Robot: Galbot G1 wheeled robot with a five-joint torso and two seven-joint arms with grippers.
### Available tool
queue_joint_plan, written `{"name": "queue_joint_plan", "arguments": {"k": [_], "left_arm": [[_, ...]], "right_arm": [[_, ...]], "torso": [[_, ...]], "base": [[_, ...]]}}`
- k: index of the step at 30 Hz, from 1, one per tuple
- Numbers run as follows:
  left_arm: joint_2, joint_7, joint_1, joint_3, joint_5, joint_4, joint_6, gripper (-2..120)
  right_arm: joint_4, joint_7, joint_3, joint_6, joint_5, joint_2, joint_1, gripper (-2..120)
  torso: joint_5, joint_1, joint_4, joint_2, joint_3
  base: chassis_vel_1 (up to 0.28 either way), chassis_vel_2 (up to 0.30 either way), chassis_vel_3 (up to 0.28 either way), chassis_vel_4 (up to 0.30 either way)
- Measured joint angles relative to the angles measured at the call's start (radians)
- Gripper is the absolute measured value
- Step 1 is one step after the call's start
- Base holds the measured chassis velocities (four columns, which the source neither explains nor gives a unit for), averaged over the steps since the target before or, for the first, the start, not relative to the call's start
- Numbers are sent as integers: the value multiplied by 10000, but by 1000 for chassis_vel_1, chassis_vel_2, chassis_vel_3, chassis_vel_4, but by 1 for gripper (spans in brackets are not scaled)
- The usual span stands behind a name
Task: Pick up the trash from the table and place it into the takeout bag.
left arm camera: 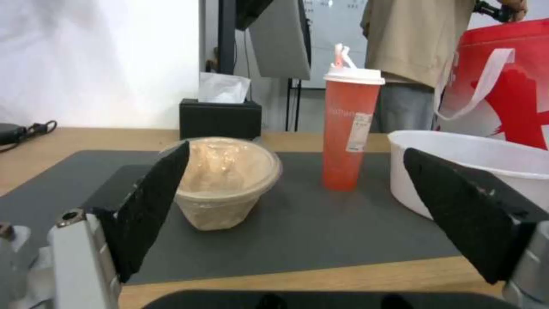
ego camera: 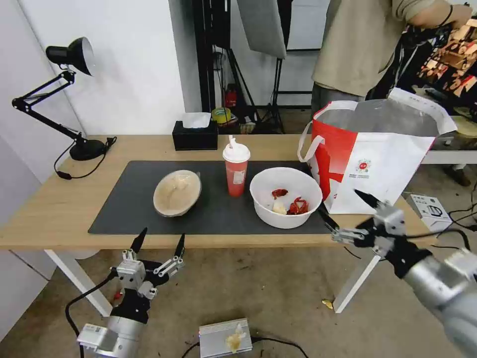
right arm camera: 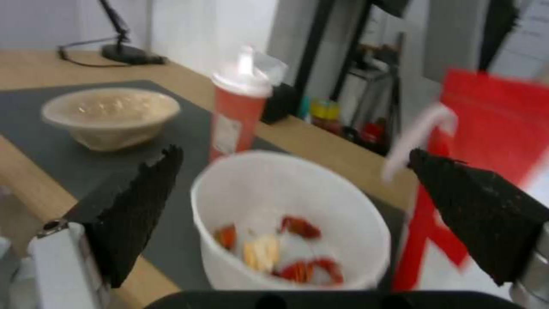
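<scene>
Standing on the dark grey mat of the light-wood table, in a row: tan oval bowl toward the left, red cup with white lid in the middle, white bowl with red food scraps to the right. All three apart from one another, none held.

Takeout bag upright at the right end of the table, just beside the white bowl, mouth open, silver lining showing, white loop handle hanging on the near corner. Small round red logo printed on the white face, with a line of small print beneath it, too small to read. Pale label on the cup's side, also unreadable.

Left gripper held low in front of the table's near edge, below the tan oval bowl, fingers spread wide, nothing between them. In the left wrist view, bowl and cup visible beyond the black pads.

Right gripper raised at the table's front right, close to the white bowl's rim and in front of the bag, fingers parted widely, empty. In the right wrist view, white bowl framed between the two pads.

Black tissue box at the table's far edge; black desk lamp at the far left.
</scene>
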Motion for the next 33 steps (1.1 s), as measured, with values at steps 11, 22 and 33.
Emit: {"name": "queue_joint_plan", "arguments": {"k": [11,22,33], "left_arm": [[-683,479,27,65,439,374,-325,100],[-1056,693,46,43,644,437,-418,100],[-1234,756,72,12,744,439,-444,100]], "right_arm": [[-972,-401,-3565,-283,2327,-2676,5337,100],[-1222,-1237,-3731,-787,3142,-3299,5648,100],[-2204,-1203,-7169,-1528,3234,-2106,9226,100]], "torso": [[-1,0,1,0,1],[-1,-1,-3,0,-1],[-2,0,-4,1,-1]], "base": [[0,0,0,0],[0,0,0,0],[0,0,0,0]]}}
